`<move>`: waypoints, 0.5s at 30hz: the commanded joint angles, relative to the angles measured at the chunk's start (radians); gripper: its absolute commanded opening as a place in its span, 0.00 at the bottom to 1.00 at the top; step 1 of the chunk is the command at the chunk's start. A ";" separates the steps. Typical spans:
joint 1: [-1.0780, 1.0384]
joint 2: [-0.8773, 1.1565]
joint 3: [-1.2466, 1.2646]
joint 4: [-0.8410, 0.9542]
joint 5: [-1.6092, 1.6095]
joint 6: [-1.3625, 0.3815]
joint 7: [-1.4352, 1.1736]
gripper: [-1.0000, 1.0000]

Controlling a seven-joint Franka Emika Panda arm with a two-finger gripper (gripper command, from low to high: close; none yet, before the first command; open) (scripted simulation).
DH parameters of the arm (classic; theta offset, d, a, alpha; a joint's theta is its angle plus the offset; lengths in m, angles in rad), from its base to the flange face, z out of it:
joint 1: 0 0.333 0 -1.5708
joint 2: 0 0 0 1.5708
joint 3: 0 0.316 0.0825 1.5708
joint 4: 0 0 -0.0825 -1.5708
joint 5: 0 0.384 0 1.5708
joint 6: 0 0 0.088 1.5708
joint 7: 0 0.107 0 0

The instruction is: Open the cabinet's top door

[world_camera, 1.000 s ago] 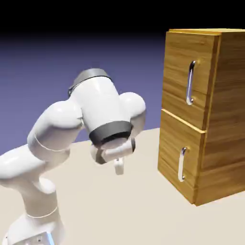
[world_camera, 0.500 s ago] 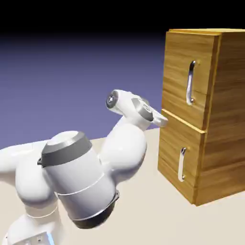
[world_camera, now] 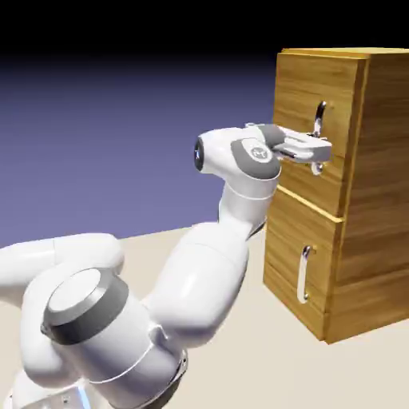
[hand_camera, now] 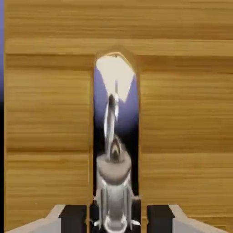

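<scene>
The golden-brown wooden cabinet [world_camera: 375, 200] stands at the exterior view's right. Its top door [world_camera: 299, 88] sits flush with the front and carries a long vertical silver handle [world_camera: 319, 116]. My gripper [world_camera: 321, 149] reaches level from the left and is open around the lower part of that handle. In the hand view, wood grain of the top door [hand_camera: 50, 113] fills the picture. The silver handle [hand_camera: 113, 182] runs up the middle, between my two dark fingertips [hand_camera: 75, 217] at the bottom edge.
Below the top door is the shorter lower door [world_camera: 287, 256], also flush, with its short silver handle [world_camera: 303, 274]. The white arm's elbow and base [world_camera: 96, 319] fill the lower left, over the beige table [world_camera: 264, 359].
The arm has swung up from low over the table and stretched right to the cabinet. The jaws, still open, are now around the top door's handle.
</scene>
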 commanded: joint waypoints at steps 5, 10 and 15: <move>-0.033 -0.040 0.074 -0.119 0.015 -0.216 0.090 0.00; -0.031 -0.096 0.156 -0.203 0.065 -0.434 0.169 0.00; 0.008 -0.168 0.237 -0.252 0.142 -0.651 0.243 0.00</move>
